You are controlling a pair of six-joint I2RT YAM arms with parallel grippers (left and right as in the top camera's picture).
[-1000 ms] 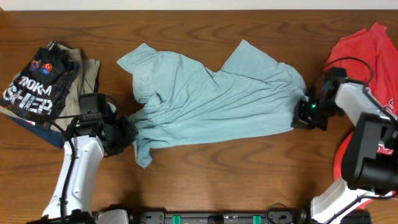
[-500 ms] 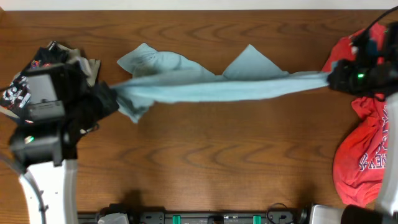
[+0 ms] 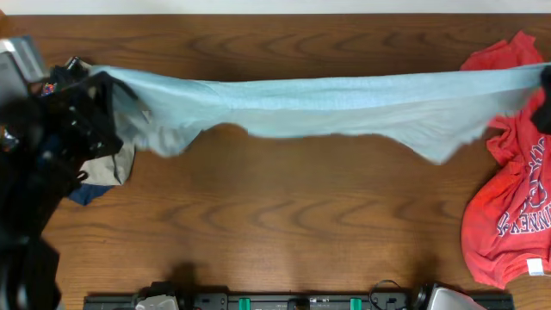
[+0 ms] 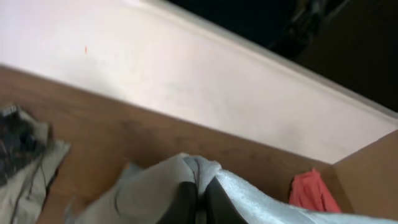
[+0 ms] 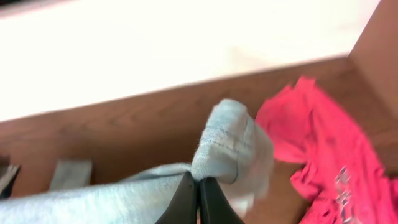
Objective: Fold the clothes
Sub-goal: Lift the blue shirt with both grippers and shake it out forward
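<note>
The pale blue-grey T-shirt hangs stretched in the air across the whole table, held at both ends. My left gripper is shut on its left end; in the overhead view that arm is large and close to the camera. My right gripper is shut on the shirt's right end; in the overhead view it is at the right edge, mostly out of frame. The red T-shirt with white lettering lies crumpled on the table at the right, and shows in the right wrist view.
A pile of other garments, beige and dark, lies at the left behind my left arm. The wooden table lies under the hanging shirt. A pale wall borders the table's far edge.
Both arms have risen and moved apart, lifting the blue-grey shirt off the table and stretching it into a long band across the table.
</note>
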